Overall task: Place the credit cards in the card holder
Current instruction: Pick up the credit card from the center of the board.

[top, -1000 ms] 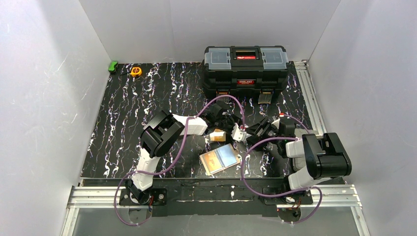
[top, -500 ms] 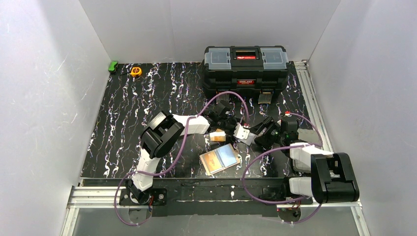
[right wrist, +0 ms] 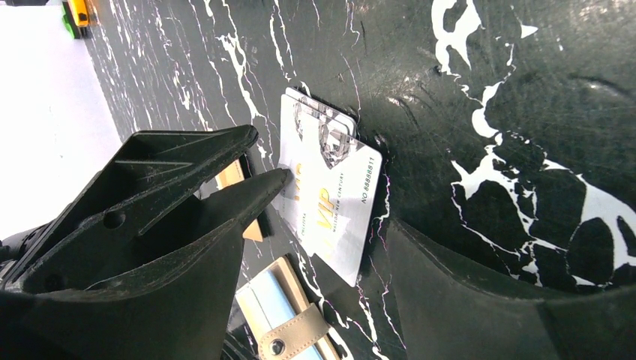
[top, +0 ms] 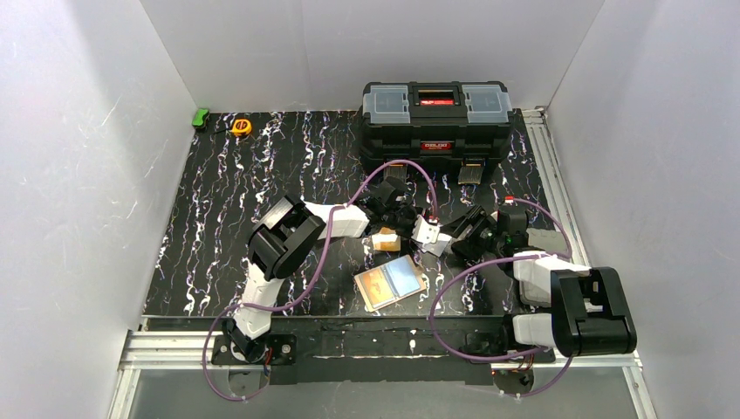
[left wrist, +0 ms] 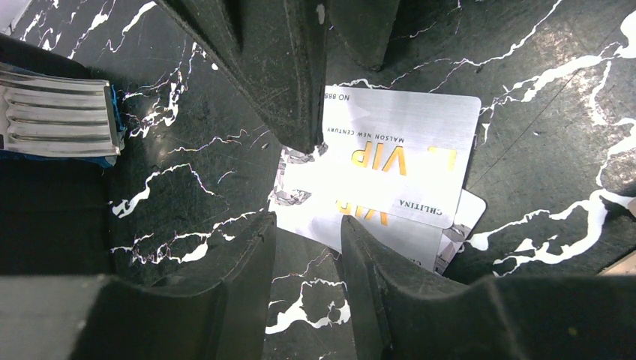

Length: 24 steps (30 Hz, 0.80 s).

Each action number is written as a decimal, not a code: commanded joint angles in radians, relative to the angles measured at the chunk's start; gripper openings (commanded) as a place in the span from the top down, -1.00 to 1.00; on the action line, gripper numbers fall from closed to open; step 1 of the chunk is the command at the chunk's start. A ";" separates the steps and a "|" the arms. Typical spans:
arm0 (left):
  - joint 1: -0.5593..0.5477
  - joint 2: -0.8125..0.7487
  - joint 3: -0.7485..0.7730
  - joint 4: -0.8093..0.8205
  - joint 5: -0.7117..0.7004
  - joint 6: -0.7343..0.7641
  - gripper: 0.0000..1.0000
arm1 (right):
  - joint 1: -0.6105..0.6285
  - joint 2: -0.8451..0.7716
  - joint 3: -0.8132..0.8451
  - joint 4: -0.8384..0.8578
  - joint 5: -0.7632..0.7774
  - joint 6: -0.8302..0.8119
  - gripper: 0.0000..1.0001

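Two glossy cards [left wrist: 397, 161] with gold VIP lettering lie overlapped on the black marbled table, glaring silver-white; they also show in the right wrist view [right wrist: 330, 191] and the top view [top: 429, 237]. An orange card [top: 385, 242] lies just left of them. The cream card holder [top: 391, 281] lies open in front, pale blue inside, its snap tab [right wrist: 296, 333] unfastened. My left gripper [left wrist: 306, 225] is open and empty at the cards' edge. My right gripper [right wrist: 337, 202] is open, straddling the top card, one fingertip [right wrist: 279, 178] touching its edge.
A big black toolbox [top: 436, 113] stands at the back. A yellow tape measure [top: 241, 127] and a green object [top: 201, 118] lie at the far left corner. Purple cables loop near both arms. A ribbed silver piece [left wrist: 60, 112] shows beside the left gripper.
My right arm's elbow has swung back toward the near right while its gripper stayed at the cards. The silver cards shifted slightly right. My left gripper moved a little toward the back.
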 commanded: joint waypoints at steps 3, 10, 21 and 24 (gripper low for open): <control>0.000 0.003 -0.024 -0.048 0.045 -0.017 0.27 | 0.002 0.070 -0.006 0.000 0.023 -0.006 -0.55; 0.001 0.002 0.011 -0.059 0.051 -0.056 0.27 | 0.002 0.121 -0.014 0.043 0.003 0.031 -0.55; -0.003 0.032 -0.023 -0.089 0.061 0.015 0.27 | 0.003 0.166 -0.038 0.195 -0.084 0.082 -0.55; -0.004 0.035 -0.028 -0.093 0.061 0.027 0.28 | 0.003 0.164 -0.051 0.257 -0.123 0.106 -0.55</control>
